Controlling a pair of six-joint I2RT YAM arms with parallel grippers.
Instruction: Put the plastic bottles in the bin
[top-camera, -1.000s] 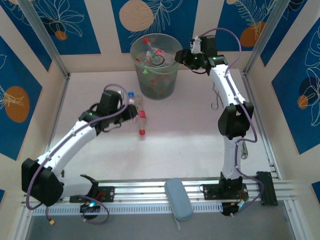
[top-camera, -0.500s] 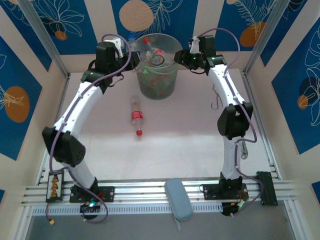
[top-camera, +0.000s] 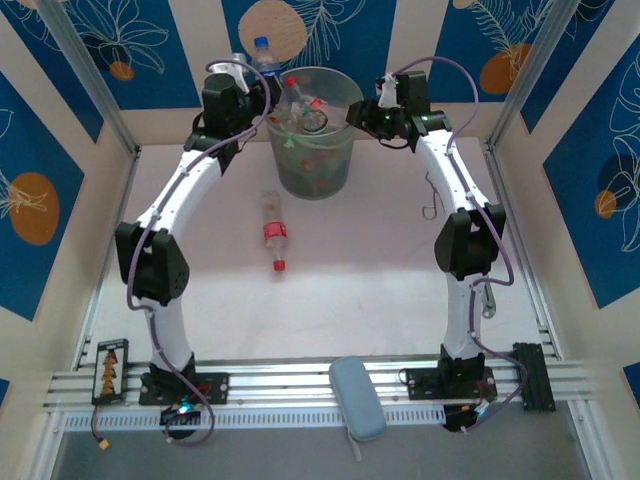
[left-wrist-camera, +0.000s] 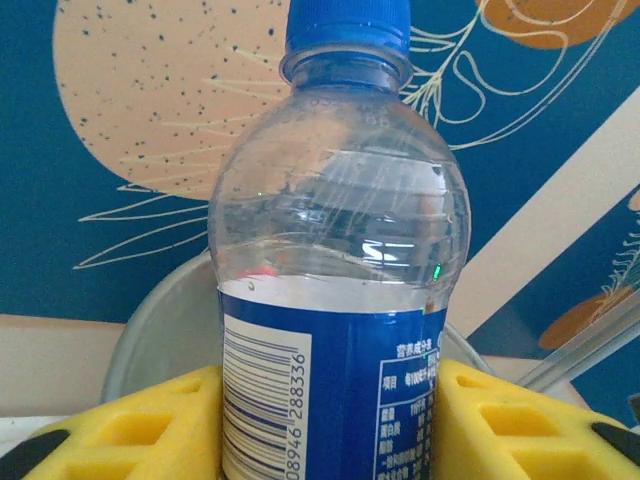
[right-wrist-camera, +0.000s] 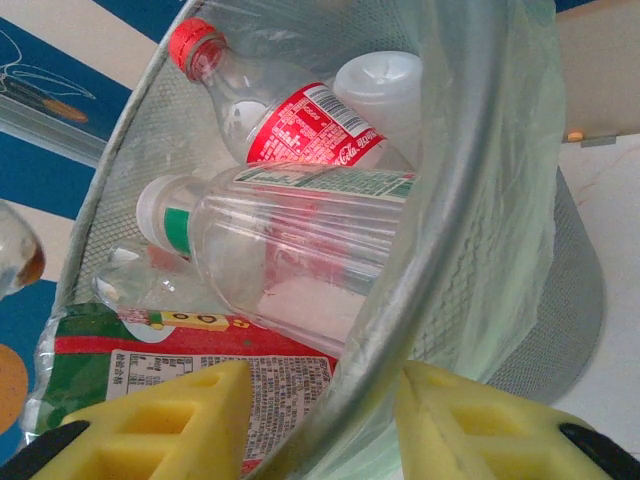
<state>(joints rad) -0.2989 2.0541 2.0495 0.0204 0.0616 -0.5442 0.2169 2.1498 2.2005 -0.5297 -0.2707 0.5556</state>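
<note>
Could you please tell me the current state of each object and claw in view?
bin: upright, several bottles inside.
blue-labelled bottle: capped, upright, held beside the bin.
red-labelled bottle: capped, lying on the table.
left claw: shut on the blue-labelled bottle.
right claw: part open around the bin's rim.

Upright blue-labelled bottle (left-wrist-camera: 330, 300) beside bin (top-camera: 345, 150), red-capped bottle (top-camera: 272, 232) flat

Bright even light, soft shadows — table (top-camera: 380, 290) washed out, wrist views sharp
</note>
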